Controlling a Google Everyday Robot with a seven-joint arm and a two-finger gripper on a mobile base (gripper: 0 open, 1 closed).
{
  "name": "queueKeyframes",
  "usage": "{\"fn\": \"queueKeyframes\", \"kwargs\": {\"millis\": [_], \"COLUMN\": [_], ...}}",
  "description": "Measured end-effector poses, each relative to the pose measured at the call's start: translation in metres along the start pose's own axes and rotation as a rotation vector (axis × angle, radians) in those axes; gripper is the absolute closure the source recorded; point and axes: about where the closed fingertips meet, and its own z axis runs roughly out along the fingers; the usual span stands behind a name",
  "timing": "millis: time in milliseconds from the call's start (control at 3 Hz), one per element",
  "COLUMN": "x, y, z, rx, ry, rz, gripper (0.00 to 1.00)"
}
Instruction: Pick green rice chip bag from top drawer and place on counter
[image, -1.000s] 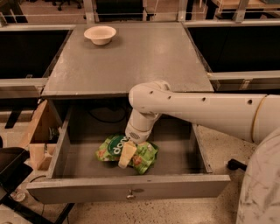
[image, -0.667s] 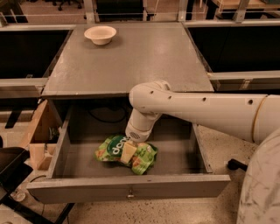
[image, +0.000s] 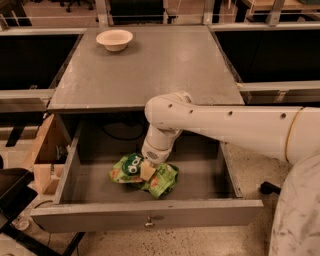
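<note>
The green rice chip bag (image: 161, 181) lies crumpled on the floor of the open top drawer (image: 150, 214), near its middle, with its dark green round logo facing up. My gripper (image: 147, 171) reaches straight down from the white arm (image: 225, 125) into the drawer and grips the bag, at its centre. The wrist hides part of the bag. The grey counter (image: 150, 70) lies just behind and above the drawer.
A small cream bowl (image: 114, 39) stands at the counter's far left corner. The drawer's front panel carries a small metal knob (image: 148, 223). A cardboard box (image: 44, 155) sits left of the drawer. Dark recessed bays flank the counter.
</note>
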Motion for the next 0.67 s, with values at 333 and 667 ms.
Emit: {"fn": "queueKeyframes", "kwargs": {"millis": [333,667], "x": [0.002,0.008], "y": [0.006,0.022], "z": [-0.044,-0.141], "rx": [0.050,0.113], "ry": [-0.015,-0.044], "rz": [-0.029,-0.109], "gripper": [1.00,1.00]}}
